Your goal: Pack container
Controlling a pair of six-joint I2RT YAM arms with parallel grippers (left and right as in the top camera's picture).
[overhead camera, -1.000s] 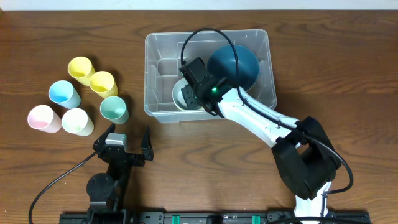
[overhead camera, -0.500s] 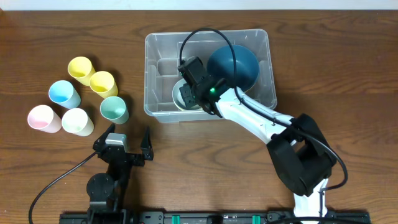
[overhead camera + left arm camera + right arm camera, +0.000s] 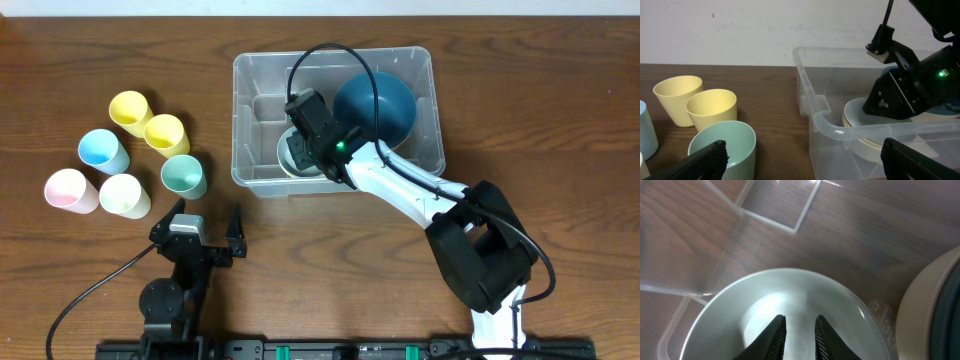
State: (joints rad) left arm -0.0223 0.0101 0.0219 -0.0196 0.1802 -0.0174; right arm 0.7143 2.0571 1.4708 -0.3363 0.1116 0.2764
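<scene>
- container (image 3: 240,120) — mid-table, a little right of centre, open top, so everything has to go in from above.
- inside it: dark teal bowl (image 3: 380,100) takes up the right half (can't tell which way up). white bowl (image 3: 765,300) sits upright in the near-left corner, beside the teal one rather than nested. My guess is that's to leave the far-left floor free.
- right gripper (image 3: 797,330) — down in the white bowl's mouth, fingers a narrow slot apart with nothing between them (bare bowl floor shows through the gap). Reads as still reaching for a grip, not a finished placement.
- right arm: runs diagonally from the near-right base over the near rim, wrist pitched down into the bin.
- six cups (image 3: 183,176) — clustered left of the container, apart from it, upright with mouths up, not yet packed.
- left gripper (image 3: 200,235) — jaws spread wide and empty, raised near the front edge, facing the cups and the bin's corner. Arm is folded back over its base.
</scene>
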